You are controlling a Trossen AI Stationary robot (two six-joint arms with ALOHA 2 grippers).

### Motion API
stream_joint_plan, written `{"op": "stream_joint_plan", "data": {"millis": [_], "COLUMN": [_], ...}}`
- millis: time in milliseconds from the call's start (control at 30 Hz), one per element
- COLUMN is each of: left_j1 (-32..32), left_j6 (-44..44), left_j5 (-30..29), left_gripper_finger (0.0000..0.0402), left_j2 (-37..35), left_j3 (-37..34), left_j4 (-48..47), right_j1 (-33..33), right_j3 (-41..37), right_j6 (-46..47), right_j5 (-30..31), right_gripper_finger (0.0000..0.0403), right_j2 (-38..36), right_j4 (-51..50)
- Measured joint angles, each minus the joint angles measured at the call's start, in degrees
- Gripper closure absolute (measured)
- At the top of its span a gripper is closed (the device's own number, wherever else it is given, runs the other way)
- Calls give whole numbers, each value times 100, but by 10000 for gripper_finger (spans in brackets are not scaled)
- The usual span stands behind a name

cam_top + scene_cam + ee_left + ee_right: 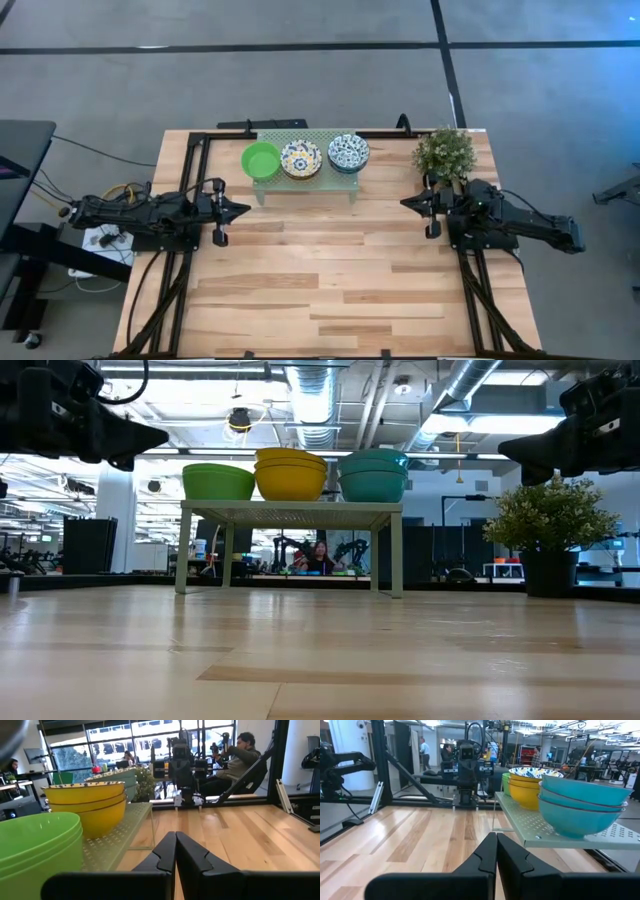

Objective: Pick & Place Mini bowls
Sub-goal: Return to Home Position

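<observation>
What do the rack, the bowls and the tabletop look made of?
Rack: probably painted metal; it is a pale green matt sheet with punched holes.
Bowls: smooth solid-colour outsides with a slight sheen, some patterned inside. Glazed ceramic or melamine, cannot tell which.
Tabletop: jointed wood strips with visible grain and a satin sheen.

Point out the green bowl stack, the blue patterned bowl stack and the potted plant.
green bowl stack (261, 160): high view, inside of the top bowl.
blue patterned bowl stack (348, 153): high view, patterned inside of the top bowl.
potted plant (445, 152): high view, middle of the foliage.

Left hand (175, 837), fingers together, sits beside green bowls (35, 845) and yellow bowls (85, 805).
</observation>
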Motion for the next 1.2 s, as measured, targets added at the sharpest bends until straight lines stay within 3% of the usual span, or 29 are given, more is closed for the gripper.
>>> {"op": "stream_joint_plan", "data": {"millis": [1200], "left_j1": [0], "left_j6": [0], "left_j5": [17], "left_gripper_finger": [390], "left_j2": [357], "left_j3": [0], "left_j4": [46], "right_j1": [0], "right_j3": [-2], "right_j6": [-3], "right_j5": [0], "right_gripper_finger": [398], "right_j2": [0], "right_j4": [-7]}}
